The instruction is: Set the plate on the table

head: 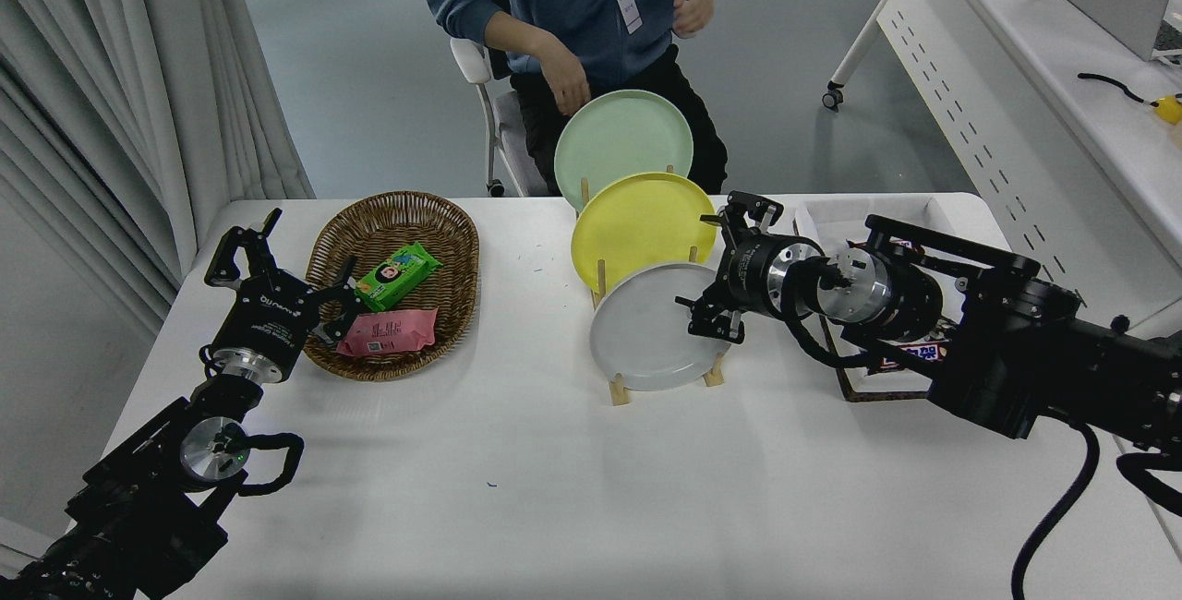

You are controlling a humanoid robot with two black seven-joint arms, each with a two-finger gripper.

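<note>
Since the plate (646, 328) stands on edge in its wooden rack (617, 390), glossy, rigid, likely slippery and breakable, the spread-open right gripper (718, 270) should pinch its right rim.

I have a single head view, mounted high on my side of the counter (517, 508) and looking forward and down across it toward 12 o'clock. My left arm (166, 452) enters from 7 o'clock, my right arm (1016, 351) from 3 o'clock. Only part of the counter fits in frame at middling range, and a seated person (591, 0) sits beyond its far edge.
</note>
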